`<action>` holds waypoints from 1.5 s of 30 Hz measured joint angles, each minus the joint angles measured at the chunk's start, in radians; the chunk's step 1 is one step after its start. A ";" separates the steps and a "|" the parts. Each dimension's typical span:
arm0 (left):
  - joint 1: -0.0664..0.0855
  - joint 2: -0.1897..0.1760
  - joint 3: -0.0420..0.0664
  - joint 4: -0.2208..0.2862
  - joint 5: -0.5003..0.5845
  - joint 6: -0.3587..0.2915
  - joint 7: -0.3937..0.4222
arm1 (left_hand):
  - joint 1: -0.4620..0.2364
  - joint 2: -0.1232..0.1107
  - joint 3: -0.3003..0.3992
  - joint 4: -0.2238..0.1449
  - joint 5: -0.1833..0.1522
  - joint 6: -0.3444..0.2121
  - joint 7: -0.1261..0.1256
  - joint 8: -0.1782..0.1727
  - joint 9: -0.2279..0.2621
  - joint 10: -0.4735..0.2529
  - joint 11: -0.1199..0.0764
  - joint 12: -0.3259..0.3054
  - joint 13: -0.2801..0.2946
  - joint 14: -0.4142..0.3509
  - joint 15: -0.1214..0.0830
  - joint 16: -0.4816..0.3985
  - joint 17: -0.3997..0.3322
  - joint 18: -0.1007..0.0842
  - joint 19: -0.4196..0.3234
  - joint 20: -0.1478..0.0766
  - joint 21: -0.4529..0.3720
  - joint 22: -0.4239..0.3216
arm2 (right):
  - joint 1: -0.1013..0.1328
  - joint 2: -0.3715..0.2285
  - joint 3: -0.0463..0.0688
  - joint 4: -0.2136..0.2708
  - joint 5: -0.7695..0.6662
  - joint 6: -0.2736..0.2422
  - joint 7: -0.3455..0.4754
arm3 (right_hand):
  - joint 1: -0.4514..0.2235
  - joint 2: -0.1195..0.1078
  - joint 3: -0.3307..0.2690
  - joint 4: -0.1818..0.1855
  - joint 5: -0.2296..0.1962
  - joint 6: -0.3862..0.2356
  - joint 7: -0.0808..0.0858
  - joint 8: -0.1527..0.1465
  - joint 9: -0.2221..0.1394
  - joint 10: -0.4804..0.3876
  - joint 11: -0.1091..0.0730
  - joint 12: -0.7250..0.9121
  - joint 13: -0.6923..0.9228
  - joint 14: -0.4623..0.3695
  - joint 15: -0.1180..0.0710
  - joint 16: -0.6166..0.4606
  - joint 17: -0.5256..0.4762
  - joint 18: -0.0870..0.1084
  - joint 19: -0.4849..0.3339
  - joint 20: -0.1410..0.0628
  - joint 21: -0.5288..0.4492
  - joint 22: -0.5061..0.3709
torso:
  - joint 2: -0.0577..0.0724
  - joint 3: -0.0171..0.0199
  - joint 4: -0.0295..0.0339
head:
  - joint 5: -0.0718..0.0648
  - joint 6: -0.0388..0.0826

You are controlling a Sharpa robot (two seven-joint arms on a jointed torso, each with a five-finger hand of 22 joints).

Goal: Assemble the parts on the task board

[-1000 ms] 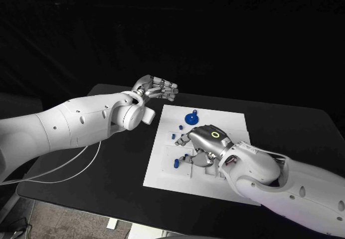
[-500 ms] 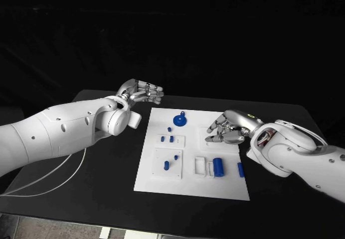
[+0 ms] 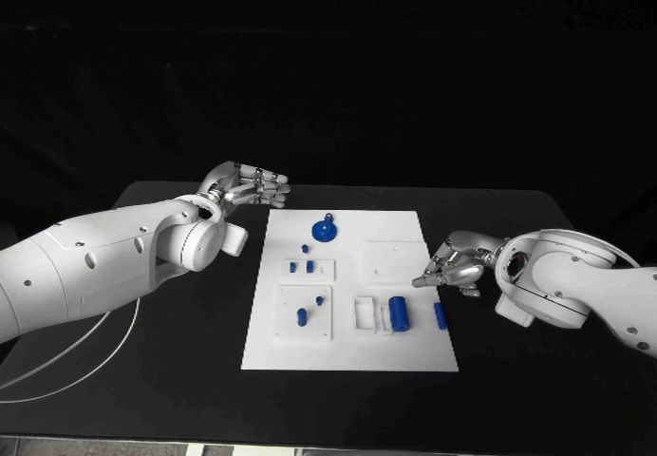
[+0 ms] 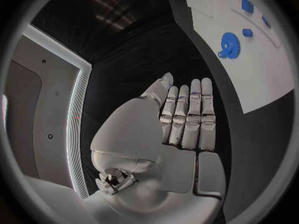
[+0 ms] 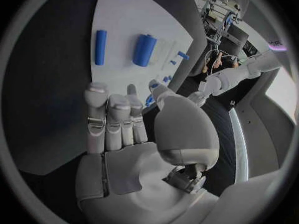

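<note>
The white task board lies in the middle of the black table. On it are a blue gear, several small blue pegs, a thick blue cylinder and a thin blue rod. My left hand hovers off the board's far left corner, holding nothing, its fingers straight side by side. My right hand sits at the board's right edge with nothing in it; its fingers point toward the cylinder and rod. The gear shows beyond the left hand.
Bare black table surrounds the board on all sides. A white cable loops on the table under my left arm. My left arm appears across the board in the right wrist view.
My right hand has drawn back from over the board's near middle to its right edge, uncovering the cylinder and rod. The head camera has shifted. The left hand stays by the far left corner.
</note>
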 measured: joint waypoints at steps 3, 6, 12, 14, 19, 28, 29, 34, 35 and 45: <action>-0.003 -0.005 -0.001 0.006 0.001 0.002 0.001 | -0.009 0.000 -0.011 0.011 -0.002 -0.002 0.002 0.000 0.000 0.000 0.000 0.000 0.000 0.000 0.000 0.000 0.000 0.000 0.000 0.000 -0.005 -0.019 | 0.000 0.000 -0.004 0.010 0.046 0.019 -0.062 | -0.016 -0.010 0.001 0.026 -0.008 -0.009 0.002 0.000 0.002 0.000 0.000 0.006 0.014 0.000 0.000 0.003 0.018 0.000 0.004 0.004 0.000 0.009 | -0.001 0.0008 -0.0007 | -0.005 0.000; -0.004 -0.008 -0.002 0.013 0.002 0.003 0.002 | -0.012 -0.002 -0.022 0.022 -0.004 -0.012 0.005 0.000 0.000 0.000 0.000 0.000 0.000 0.000 0.000 0.000 0.000 0.000 0.003 0.003 -0.005 -0.042 | 0.000 0.005 -0.015 0.016 0.079 0.027 -0.111 | -0.027 -0.018 0.010 0.043 -0.023 -0.015 0.004 0.000 0.004 0.004 0.004 0.011 0.022 0.004 0.004 0.004 0.031 0.000 0.004 0.004 0.004 0.017 | -0.003 0.0007 -0.0006 | -0.010 0.000; -0.006 -0.009 -0.003 0.021 0.003 0.003 0.002 | -0.012 -0.002 -0.024 0.024 -0.004 -0.022 0.007 0.000 0.000 0.000 0.000 0.000 0.000 0.000 0.000 0.000 0.000 0.000 0.006 0.006 -0.005 -0.056 | 0.000 0.031 -0.044 0.018 0.118 0.023 -0.171 | -0.035 -0.027 0.012 0.064 -0.029 -0.030 0.008 0.000 -0.023 0.011 0.004 0.017 0.034 0.004 0.003 0.004 0.046 0.000 0.004 0.004 0.004 0.031 | -0.003 -0.0024 0.0012 | -0.014 0.000; -0.006 -0.009 -0.003 0.021 0.003 0.003 0.002 | -0.012 -0.002 -0.032 0.032 -0.004 -0.022 0.007 0.000 0.000 0.000 0.000 0.000 0.000 0.000 0.000 0.000 0.000 0.000 0.015 0.004 -0.005 -0.098 | -0.001 0.038 -0.051 0.018 0.126 0.020 -0.180 | -0.039 -0.031 0.010 0.074 -0.032 -0.033 0.011 0.000 -0.035 0.011 0.004 0.017 0.036 0.007 0.007 0.004 0.049 0.000 0.004 0.004 0.005 0.036 | -0.003 -0.0030 0.0018 | -0.014 -0.001; -0.006 -0.008 -0.003 0.024 0.004 0.003 0.002 | -0.012 -0.002 -0.038 0.038 -0.004 -0.022 0.007 0.000 0.000 0.000 0.000 0.000 0.000 0.000 0.000 0.000 0.000 0.000 0.022 0.000 -0.005 -0.143 | 0.000 0.057 -0.072 0.013 0.140 0.010 -0.196 | -0.051 -0.035 0.014 0.088 -0.032 -0.033 0.011 0.000 -0.062 0.014 0.007 0.022 0.043 0.007 0.007 0.004 0.058 0.000 0.004 0.004 0.009 0.044 | -0.003 -0.0046 0.0019 | -0.011 -0.004; -0.006 -0.009 -0.003 0.030 0.005 0.003 0.002 | -0.011 -0.002 -0.041 0.041 -0.004 -0.022 0.007 0.000 0.000 0.000 0.000 0.000 0.000 0.000 0.000 0.000 0.000 0.000 0.025 0.004 -0.005 -0.166 | 0.004 0.105 -0.094 -0.006 0.149 -0.024 -0.199 | -0.060 -0.045 0.014 0.096 -0.032 -0.038 0.010 0.001 -0.064 0.016 0.005 0.022 0.049 0.008 0.007 0.004 0.066 -0.001 0.004 0.004 0.014 0.053 | -0.002 -0.0043 0.0024 | -0.001 -0.010; -0.006 -0.010 -0.003 0.031 0.005 0.003 0.002 | -0.011 -0.002 -0.041 0.041 -0.004 -0.022 0.007 0.000 0.000 0.000 0.000 0.000 0.000 0.000 0.000 0.000 0.000 0.000 0.025 0.004 -0.005 -0.167 | 0.004 0.111 -0.095 -0.009 0.150 -0.030 -0.199 | -0.060 -0.045 0.014 0.096 -0.032 -0.038 0.010 0.001 -0.064 0.016 0.005 0.022 0.050 0.008 0.007 0.004 0.066 -0.001 0.004 0.004 0.014 0.054 | -0.002 -0.0043 0.0024 | 0.000 -0.010; -0.006 -0.012 -0.003 0.033 0.005 0.003 0.002 | -0.011 -0.002 -0.041 0.041 -0.004 -0.022 0.007 0.000 0.000 0.000 0.000 0.000 0.000 0.000 0.000 0.000 0.000 0.000 0.025 0.004 -0.005 -0.167 | 0.003 0.131 -0.099 -0.021 0.152 -0.052 -0.196 | -0.060 -0.045 0.014 0.096 -0.032 -0.036 0.012 0.001 -0.020 0.016 0.005 0.026 0.051 0.008 0.007 0.004 0.069 -0.001 0.004 0.004 0.014 0.056 | -0.001 -0.0042 0.0018 | 0.004 -0.012; -0.006 -0.012 -0.003 0.033 0.005 0.003 0.002 | -0.011 -0.002 -0.041 0.041 -0.004 -0.022 0.007 0.000 0.000 0.000 0.000 0.000 0.000 0.000 0.000 0.000 0.000 0.000 0.025 0.004 -0.005 -0.167 | 0.003 0.134 -0.099 -0.023 0.152 -0.056 -0.196 | -0.060 -0.045 0.014 0.096 -0.032 -0.036 0.012 0.001 0.006 0.016 0.005 0.026 0.052 0.008 0.007 0.004 0.070 -0.001 0.004 0.004 0.014 0.056 | -0.001 -0.0040 0.0015 | 0.005 -0.013; -0.006 -0.012 -0.003 0.036 0.005 0.003 0.002 | -0.011 -0.002 -0.041 0.041 -0.004 -0.022 0.007 0.000 0.000 0.000 0.000 0.000 0.000 0.000 0.000 0.000 0.000 0.000 0.025 0.004 -0.005 -0.167 | 0.001 0.148 -0.105 -0.031 0.153 -0.089 -0.189 | -0.035 -0.020 0.075 -0.003 -0.036 -0.009 0.007 -0.001 0.078 0.025 0.003 0.030 0.056 0.010 0.009 0.004 0.073 -0.002 0.004 0.004 0.014 0.064 | -0.001 -0.0035 0.0004 | 0.010 -0.018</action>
